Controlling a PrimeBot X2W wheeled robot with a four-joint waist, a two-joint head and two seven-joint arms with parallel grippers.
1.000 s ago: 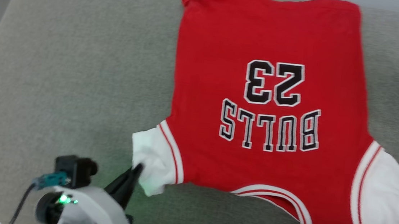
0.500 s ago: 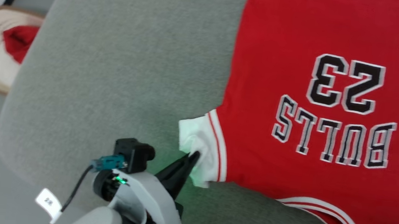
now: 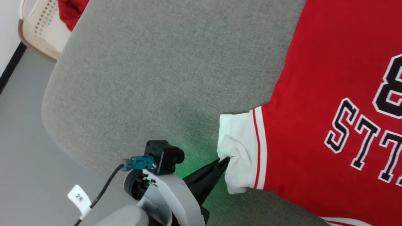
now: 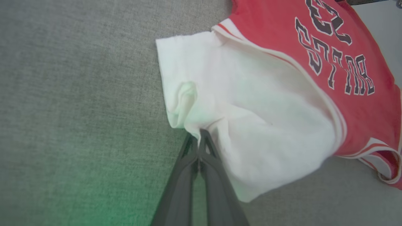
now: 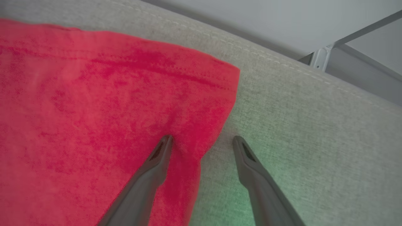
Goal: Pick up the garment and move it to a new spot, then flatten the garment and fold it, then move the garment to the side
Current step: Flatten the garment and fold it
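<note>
Overhead, the left claw (image 3: 225, 162) pinches the white sleeve (image 3: 238, 145) of the shirt (image 3: 334, 84), which is spread number-up on a grey cushion (image 3: 154, 69); a basket (image 3: 38, 22) with red cloth (image 3: 71, 7) stands beyond. From the left wrist, its fingers are clamped together on the sleeve's edge. From the right wrist, the right claw (image 5: 202, 139) gapes wide and empty, straddling the shirt's red corner.

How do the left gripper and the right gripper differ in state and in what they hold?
The left gripper is shut; the right gripper is open, its fingers wide apart. The left gripper pinches the edge of the white sleeve of the red jersey; the right gripper holds nothing, one finger over the jersey's red edge, the other over the grey cushion. Both have long dark fingers and are at the jersey.
</note>
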